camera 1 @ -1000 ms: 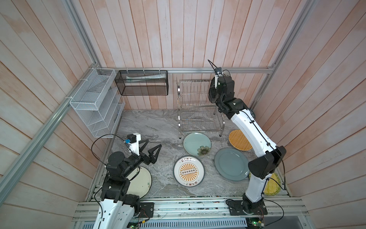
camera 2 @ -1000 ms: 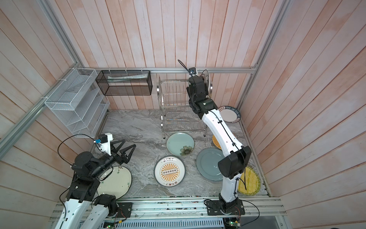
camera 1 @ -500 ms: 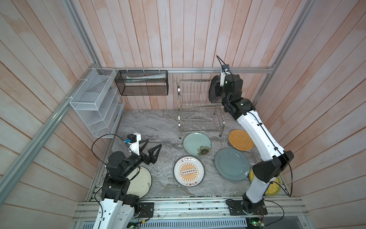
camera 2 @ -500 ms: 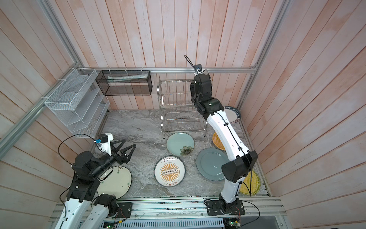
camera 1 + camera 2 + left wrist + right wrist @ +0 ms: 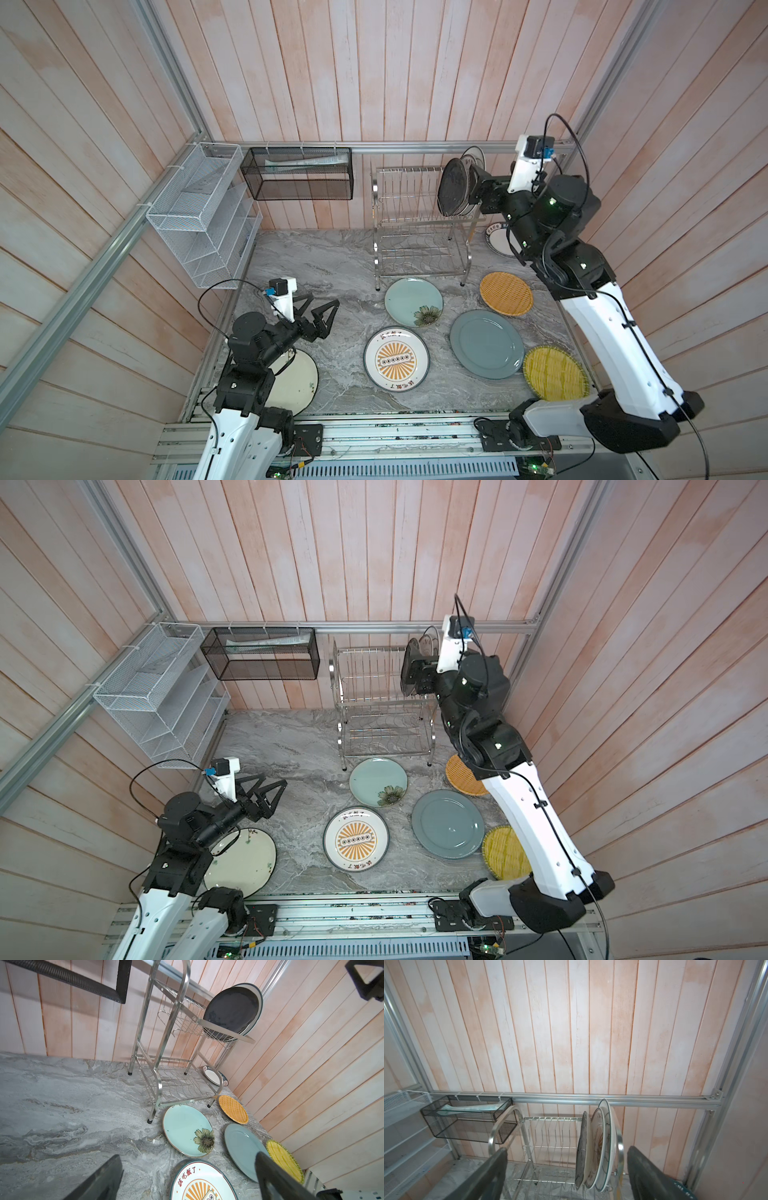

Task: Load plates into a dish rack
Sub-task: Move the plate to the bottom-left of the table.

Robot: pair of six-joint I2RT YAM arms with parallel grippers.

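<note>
Reaching high with the right arm (image 5: 602, 332), stretched toward the upper tier of the dish rack (image 5: 415, 232).
On it, right gripper (image 5: 566, 1175) spread wide, gripping nothing, close by black plate (image 5: 452, 188) upright in that tier beside two white plates (image 5: 604, 1147); left gripper (image 5: 323, 302) wide open, empty, well above marble table (image 5: 316, 257).

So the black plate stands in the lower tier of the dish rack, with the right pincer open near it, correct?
Not quite: the black plate stands in the upper tier of the dish rack, as the left wrist view shows; the right pincer is open near it.
</note>
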